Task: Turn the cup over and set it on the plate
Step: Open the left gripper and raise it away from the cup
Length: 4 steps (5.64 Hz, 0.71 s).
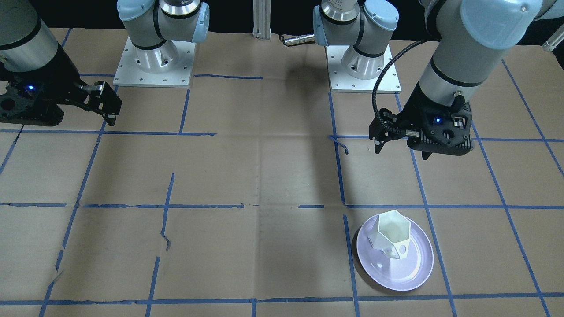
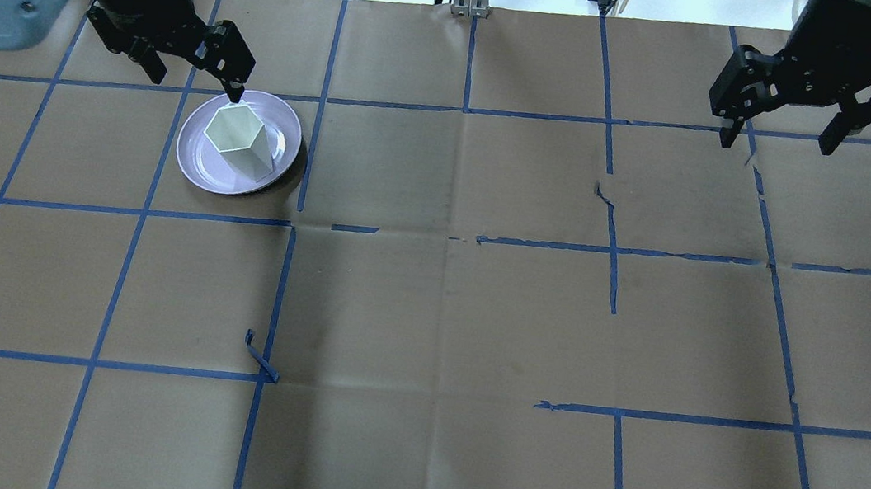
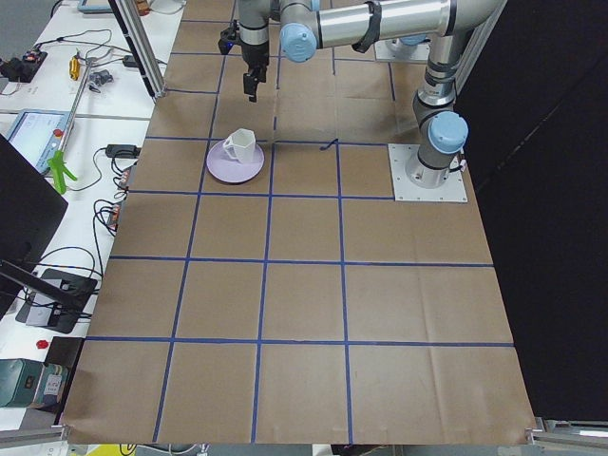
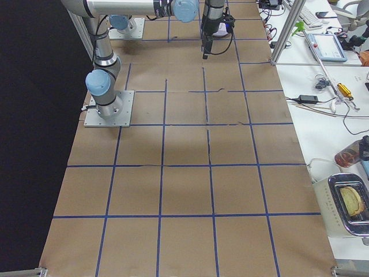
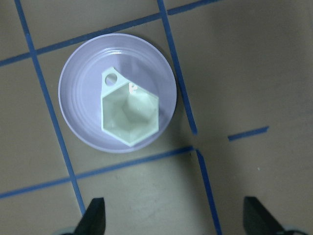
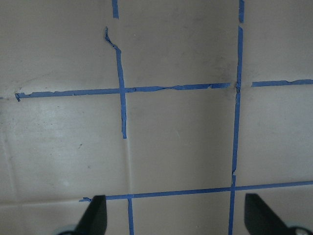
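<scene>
White cup (image 5: 129,115) is set mouth-up on the plate (image 5: 80,98) near the table's (image 2: 443,320) far-left corner, so left gripper (image 2: 192,75) and right gripper (image 2: 777,141) are held clear, fingers spread.

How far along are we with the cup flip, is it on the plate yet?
Done, by the look of it: the cup sits mouth-up on the plate. In hand: nothing. The left gripper is open above it, touching neither, and the right gripper is open and far off. Left: probably only parking the arms.
</scene>
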Available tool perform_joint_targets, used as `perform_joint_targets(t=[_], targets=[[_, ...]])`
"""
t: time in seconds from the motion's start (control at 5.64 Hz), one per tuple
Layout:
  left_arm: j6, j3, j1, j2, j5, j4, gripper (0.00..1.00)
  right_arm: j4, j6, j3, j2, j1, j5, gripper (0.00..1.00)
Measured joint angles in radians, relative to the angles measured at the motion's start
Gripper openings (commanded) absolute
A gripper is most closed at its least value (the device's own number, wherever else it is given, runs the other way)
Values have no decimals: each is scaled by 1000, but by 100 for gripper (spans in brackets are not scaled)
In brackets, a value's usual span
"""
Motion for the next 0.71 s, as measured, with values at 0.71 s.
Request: perform_joint_targets(t=[0.71], targets=[[-177,72,-78,11,-10,-128,99,0,0,0,0,0,0,100]])
